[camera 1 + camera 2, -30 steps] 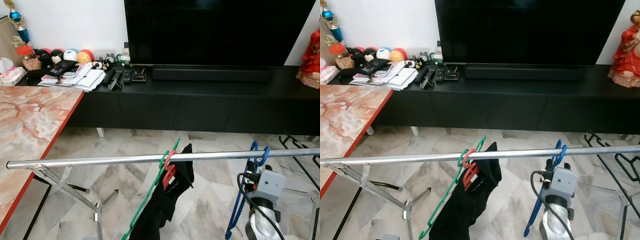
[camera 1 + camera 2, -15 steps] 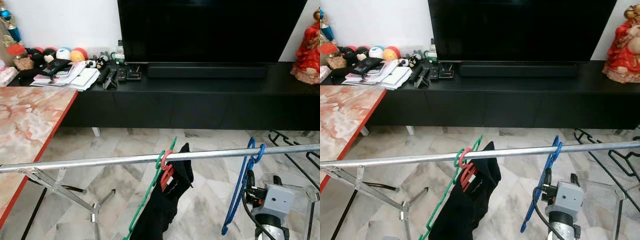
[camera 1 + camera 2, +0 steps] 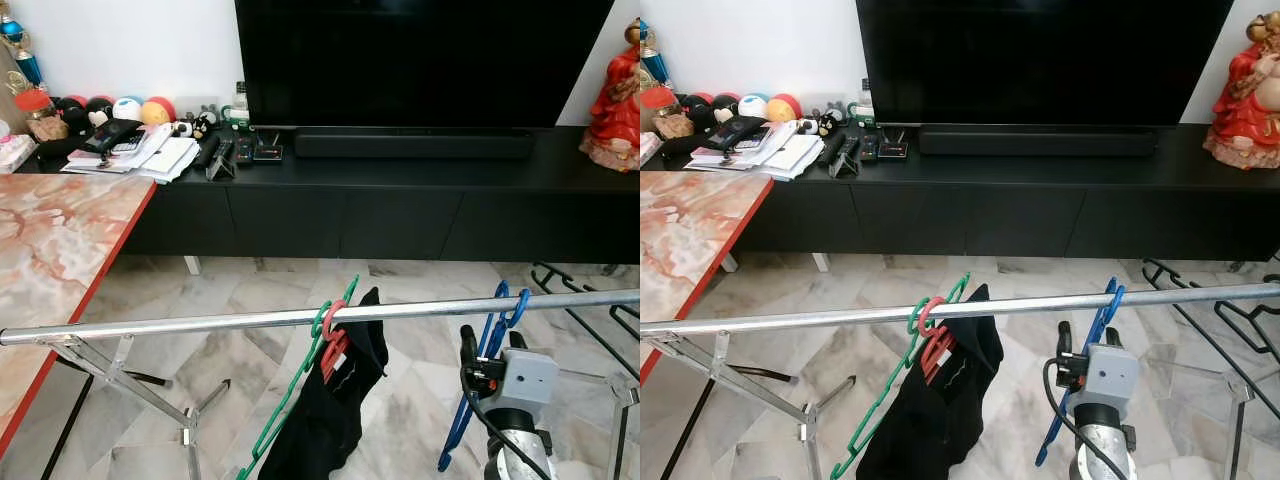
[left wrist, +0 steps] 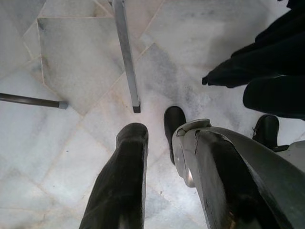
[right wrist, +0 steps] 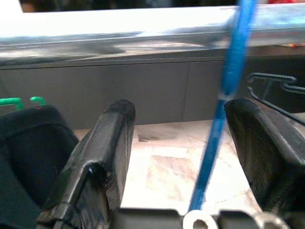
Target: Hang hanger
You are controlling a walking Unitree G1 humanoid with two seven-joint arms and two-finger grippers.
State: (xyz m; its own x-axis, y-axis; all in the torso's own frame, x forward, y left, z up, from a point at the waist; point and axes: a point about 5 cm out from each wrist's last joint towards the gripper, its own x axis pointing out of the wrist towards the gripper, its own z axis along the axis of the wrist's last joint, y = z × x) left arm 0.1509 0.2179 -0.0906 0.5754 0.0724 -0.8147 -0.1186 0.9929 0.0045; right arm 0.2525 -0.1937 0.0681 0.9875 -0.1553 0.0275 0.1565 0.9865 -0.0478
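on the drying rail (image 3: 250,320), right end | blue hanger (image 3: 492,345) hooked over and hanging free | right gripper (image 5: 178,143) jaws spread wide, still below the rail | likely hung; withdraw | left gripper (image 4: 162,157) idle, jaws apart

bright, even light; r wrist view blurry w/ glare.
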